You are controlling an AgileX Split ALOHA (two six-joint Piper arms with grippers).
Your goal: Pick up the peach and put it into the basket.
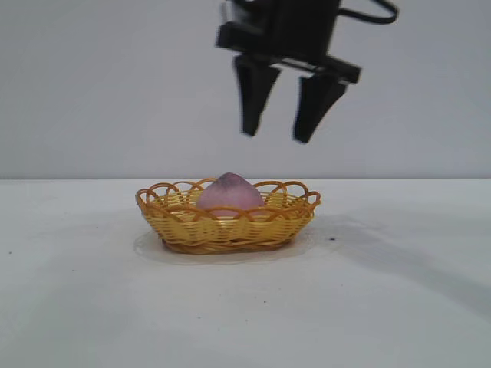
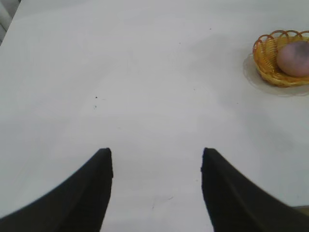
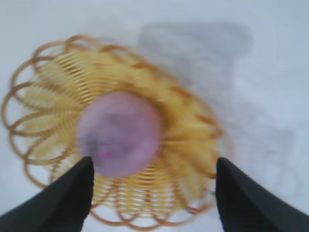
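1. Peach [image 1: 229, 193]: dusty pink, seated inside basket [image 1: 184, 226], pointed top showing above the looped rim; free of any grip. Placement judged done.
2. Basket: yellow wicker with orange-brown scalloped rim, resting flat on table [image 1: 84, 307], near the middle of the exterior view.
3. Right gripper [image 1: 280, 136]: hanging above basket and slightly to its right in the exterior view, pointing down, well clear of rim and fruit. Jaws spread wide, nothing between them. Position reads as a release pose, clear of the load.
4. Left gripper [image 2: 157, 159]: parked over bare table, well apart from basket; jaws moderately open, empty. No part in this step.
5. Table: plain white, matte, a few dark specks; soft shadow beside basket.
6. Room: blank pale grey wall behind.
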